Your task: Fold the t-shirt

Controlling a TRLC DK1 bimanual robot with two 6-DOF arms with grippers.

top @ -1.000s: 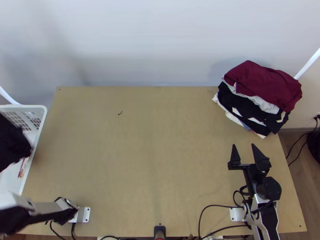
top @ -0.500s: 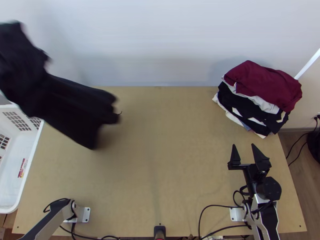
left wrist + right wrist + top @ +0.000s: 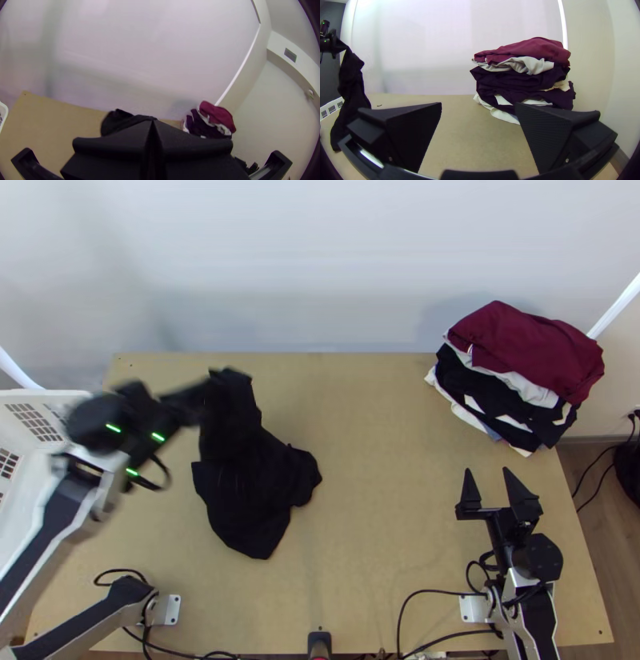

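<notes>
One short-sleeved-size detail aside, the black cloth t-shirt (image 3: pixel 252 500) is hanging bunched from the left gripper (image 3: pixel 206 400), over the left half of the light wooden worktop (image 3: pixel 376 500).One black cloth t-shirt (image 3: pixel 256 500) is hanging from the left gripper (image 3: pixel 206 400), over the left half of the light wooden worktop (image 3: pixel 376 500). The left claw is clenching one upper end of the garment, and the cloth is drooping in loose, bunched folds, its lower part spreading wider towards the middle of the worktop. Whether its lowest edge is touching the wood, the inspector cannot tell. The right gripper (image 3: pixel 488 474) is resting released near the worktop's right edge, its two wide flat fingers (image 3: pixel 546 133) standing well apart and pointing towards the far edge. At the far right corner, a stack of folded garments in black, white and grey (image 3: pixel 488 384) is standing, with a dark red garment (image 3: pixel 520 348) lying on top and a light grey garment (image 3: pixel 524 388) showing directly beneath it. A white plastic basket with slotted walls (image 3: pixel 48 394) is standing at the worktop's left edge. Black cables (image 3: pixel 412 596) are curving along the near edge.
</notes>
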